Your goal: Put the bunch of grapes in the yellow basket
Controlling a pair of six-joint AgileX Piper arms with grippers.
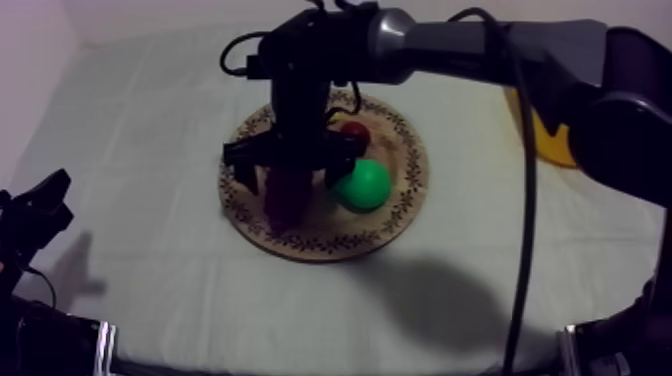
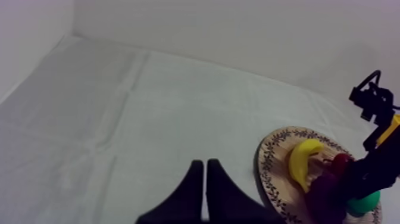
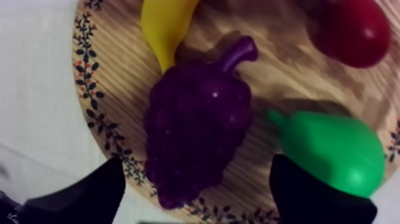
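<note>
Wide-spread black fingers of the right claw straddle the bunch of grapes, released, seemingly ready to close on it. It lies on the wooden board at centre frame. At the right edge sits the yellow basket. Left claw rests clenched.

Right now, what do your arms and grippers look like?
My right arm is mostly black, with a smooth grey tube between bulky black joints. My left arm looks black too. The left gripper and right gripper each end in two black tapering fingers.

A lab bench (staged); cloth-draped table, bare white walls.
</note>
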